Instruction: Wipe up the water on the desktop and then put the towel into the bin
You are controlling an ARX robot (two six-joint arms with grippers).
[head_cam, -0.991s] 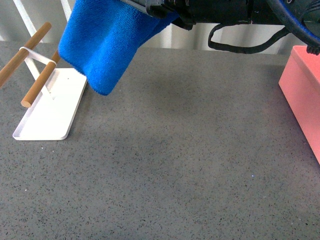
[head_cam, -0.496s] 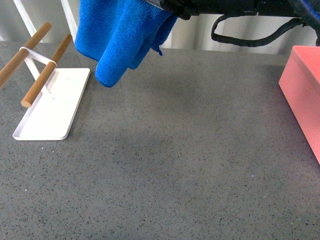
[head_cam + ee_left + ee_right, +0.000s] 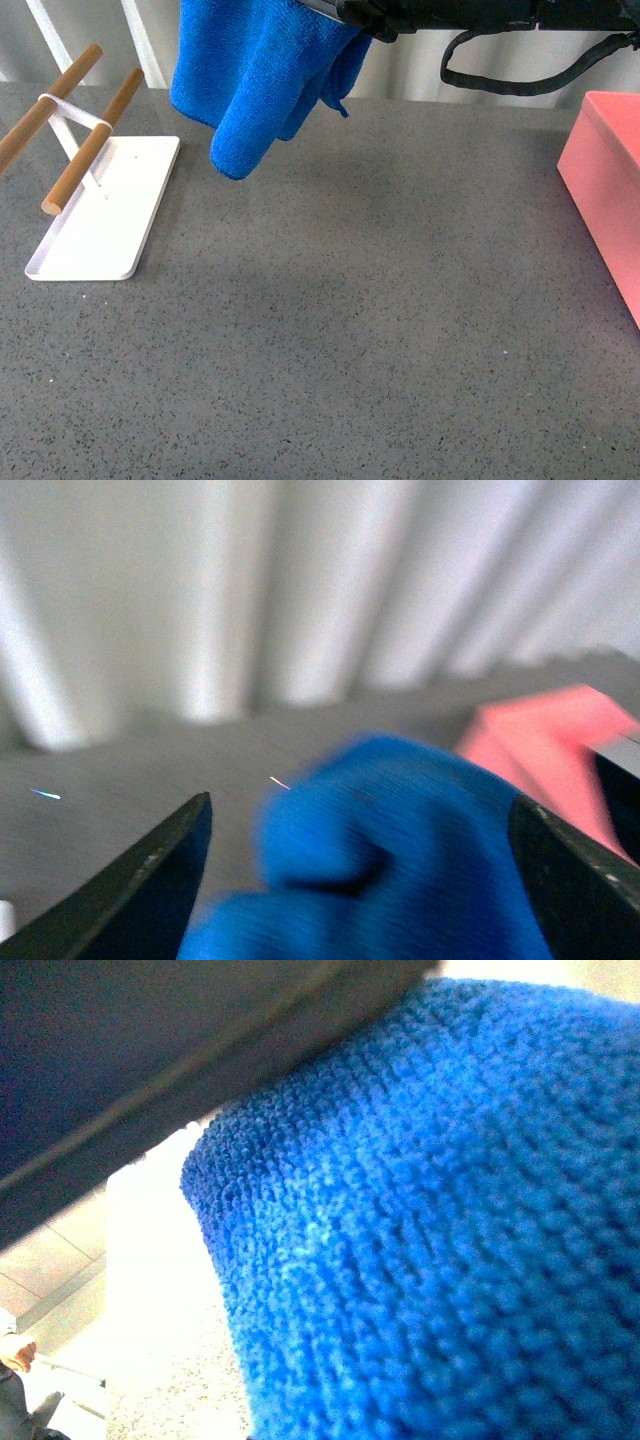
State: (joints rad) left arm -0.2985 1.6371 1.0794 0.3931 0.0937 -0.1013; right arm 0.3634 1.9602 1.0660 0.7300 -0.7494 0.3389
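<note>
The towel (image 3: 262, 75) hangs in folds clear of the desktop (image 3: 380, 330), just beside the white rack (image 3: 100, 225). Its top is pinched tight in the right gripper (image 3: 348, 12), and the bin (image 3: 612, 175) stands well apart from the rack across the speckled grey stone, with a pale pleated wall (image 3: 250, 580) behind. Only the left wrist view shows the left gripper (image 3: 360, 820), jaws spread wide and holding nothing, while the right wrist view is filled by the cloth's looped pile.
</note>
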